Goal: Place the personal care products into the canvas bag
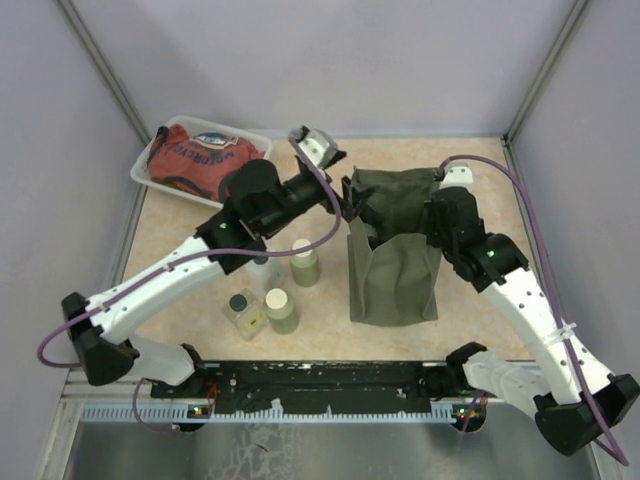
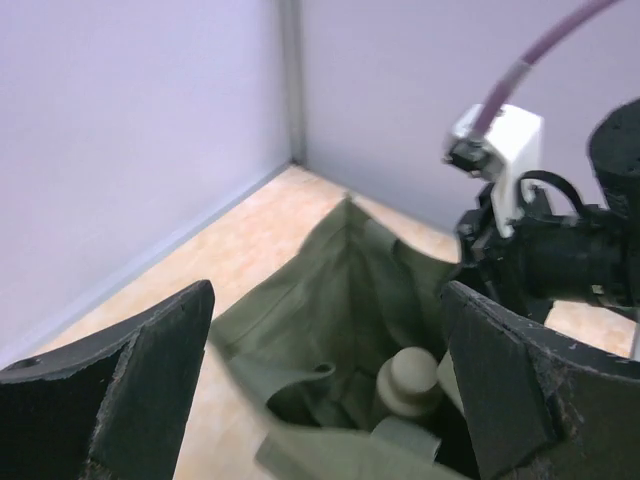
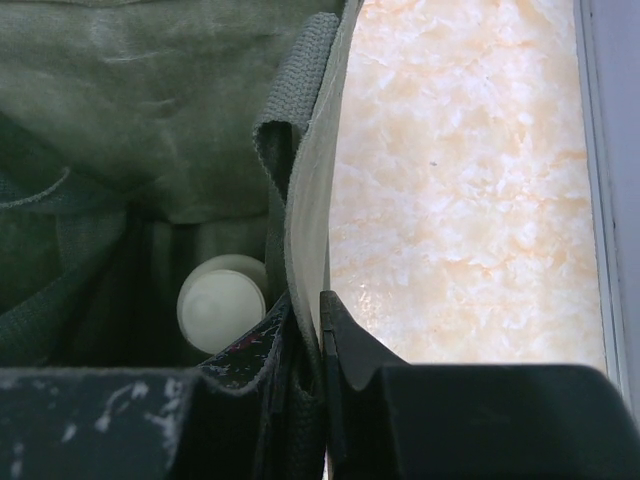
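Observation:
The olive-green canvas bag stands upright right of centre, mouth open. My left gripper hangs open over its left rim; in the left wrist view its jaws stand wide apart and empty above the mouth. Inside the bag lies a cream-capped bottle. My right gripper is shut on the bag's right rim. On the table left of the bag stand two olive-green bottles and a clear dark-capped one. Another clear bottle is partly hidden under my left arm.
A clear plastic tray holding a red printed cloth sits at the back left. Grey walls close in the table on the left, back and right. My left forearm crosses above the standing bottles.

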You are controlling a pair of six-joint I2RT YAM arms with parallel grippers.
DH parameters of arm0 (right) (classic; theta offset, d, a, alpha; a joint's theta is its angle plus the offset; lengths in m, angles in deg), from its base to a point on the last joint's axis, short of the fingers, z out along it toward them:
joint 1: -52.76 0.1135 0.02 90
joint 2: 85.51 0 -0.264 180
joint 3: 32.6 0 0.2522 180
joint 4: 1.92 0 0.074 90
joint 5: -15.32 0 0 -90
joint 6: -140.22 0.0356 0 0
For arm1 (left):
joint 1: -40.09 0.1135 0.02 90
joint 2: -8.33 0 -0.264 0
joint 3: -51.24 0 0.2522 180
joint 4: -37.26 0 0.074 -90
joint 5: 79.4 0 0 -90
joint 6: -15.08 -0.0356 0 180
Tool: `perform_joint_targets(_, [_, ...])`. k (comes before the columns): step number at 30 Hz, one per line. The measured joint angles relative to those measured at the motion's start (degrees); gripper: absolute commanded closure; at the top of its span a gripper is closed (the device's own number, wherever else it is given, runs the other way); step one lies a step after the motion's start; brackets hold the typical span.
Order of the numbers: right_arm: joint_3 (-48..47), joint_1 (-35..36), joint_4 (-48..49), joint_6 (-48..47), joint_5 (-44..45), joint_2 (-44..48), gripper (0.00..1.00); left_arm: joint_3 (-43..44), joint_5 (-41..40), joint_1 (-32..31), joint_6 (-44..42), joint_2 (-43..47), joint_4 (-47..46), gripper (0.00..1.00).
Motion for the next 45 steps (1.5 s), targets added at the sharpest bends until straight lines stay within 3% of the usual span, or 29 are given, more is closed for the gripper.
perform_joint_targets(5, [0.00, 0.00, 0.02, -0.33, 0.52, -0.59, 0.85, 0.13, -10.58, 0.02, 0.26, 6.38, 12.26, 0.00])
perform_joint_targets(11, [0.00, 0.00, 0.04, -0.31, 0.15, -0.81, 0.84, -1.86, -16.61, 0.46, 1.70, 2.56, 28.09, 0.00])
perform_joint_targets(17, [0.04, 0.00, 0.07, -0.33, -0.55, -0.42, 0.84, -3.39, -17.73, 3.91, 3.54, -0.87, 37.11, 0.00])
perform_joint_targets(26, [1.14, 0.00, 0.81, -0.33, -0.96, 0.79, 0.84, -8.68, -13.64, 11.02, 6.62, -2.69, 39.52, 0.00])
perform_joint_targets(36, [1.16, 0.00, 0.81, -0.33, -1.05, 0.79, 0.83, -11.32, -1.68, 10.95, 8.66, -6.23, 40.24, 0.00])
perform_joint_targets(43, [1.16, 0.00, 0.81, -0.33, -1.03, 0.79, 0.83, -14.25, -1.14, 9.84, 9.92, -6.40, 40.72, 0.00])
perform_joint_targets(45, [1.16, 0.00, 0.81, -0.33, -1.03, 0.74, 0.84, -14.84, -1.27, 9.70, 9.99, -6.40, 40.46, 0.06])
